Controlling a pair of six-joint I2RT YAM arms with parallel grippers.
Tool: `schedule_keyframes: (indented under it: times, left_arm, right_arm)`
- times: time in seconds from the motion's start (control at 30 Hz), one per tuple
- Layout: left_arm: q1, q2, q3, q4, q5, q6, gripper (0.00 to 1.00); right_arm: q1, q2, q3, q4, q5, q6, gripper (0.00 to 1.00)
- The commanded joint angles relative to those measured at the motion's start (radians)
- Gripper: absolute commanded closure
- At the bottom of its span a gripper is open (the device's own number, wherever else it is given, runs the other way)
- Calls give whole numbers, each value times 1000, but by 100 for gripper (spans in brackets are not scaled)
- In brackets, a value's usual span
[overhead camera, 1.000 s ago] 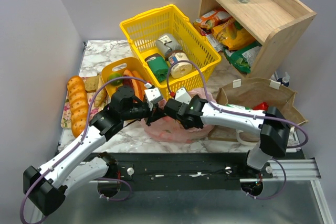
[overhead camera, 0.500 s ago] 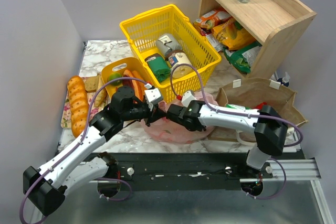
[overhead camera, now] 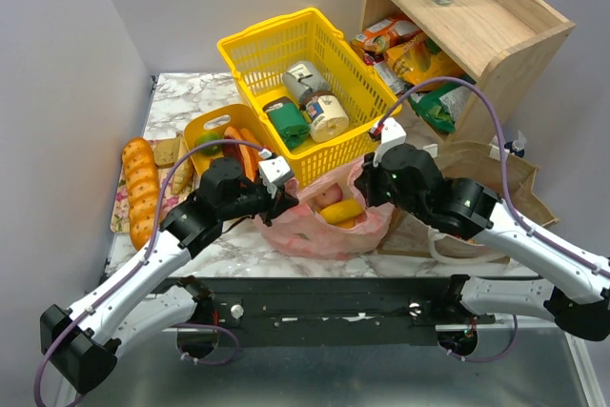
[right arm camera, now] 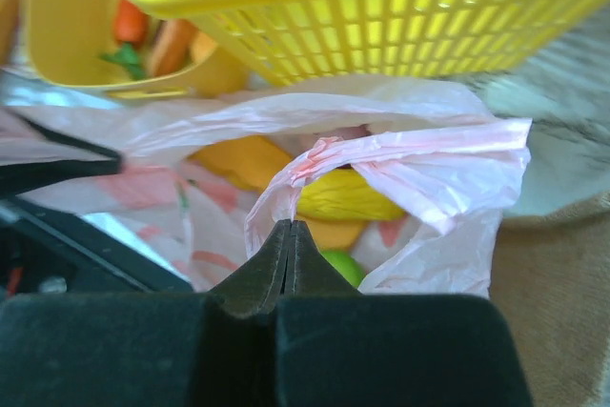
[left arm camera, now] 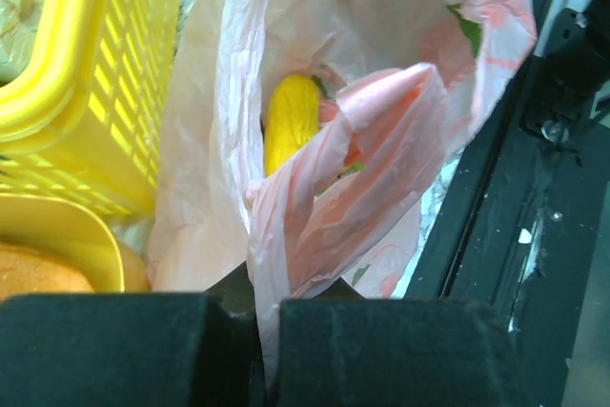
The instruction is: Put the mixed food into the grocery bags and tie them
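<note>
Holding the pink bag (overhead camera: 319,233) open between them, your two arms work at mid-table in the overhead view. The left gripper (overhead camera: 284,195) pinches the bag's left edge and the right gripper (overhead camera: 368,186) its right edge. The yellow basket (overhead camera: 250,50) stands just behind and the brown paper bag (overhead camera: 496,173) lies to the right. A yellow toy fruit (overhead camera: 341,210) and a pinkish piece lie inside the bag's mouth.

From the left wrist, your jaws are clamped tight on a twisted handle loop (left arm camera: 329,207) of thin film, with the yellow piece visible deeper in the bag.

From the right wrist, your jaws are pressed together on the other handle strip (right arm camera: 400,150), which arches up from the tips. Yellow pieces and a green toy (right arm camera: 338,266) sit below it.

The film looks light, limp and slippery, and likely to tear or slide free if jerked. The toy load seems slight. Grip it on the bunched handle strips, as you do now, rather than on the single-layer wall, and expect the bag to sag as the handles cross for the knot.
</note>
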Motion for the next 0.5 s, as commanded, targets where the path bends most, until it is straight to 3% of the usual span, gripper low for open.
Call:
schedule_keyframes:
  times: [0.0, 0.3, 0.47]
  left_arm:
    - [-3, 17, 21, -24, -106, -10, 100]
    - [12, 72, 36, -49, -234, -42, 100]
    - [55, 159, 76, -84, -281, -85, 100]
  right_arm:
    - [-38, -73, -54, 140, -193, 9, 99]
    - [-146, -204, -185, 262, -375, 37, 99]
    - [-144, -174, -255, 451, -758, 11, 99]
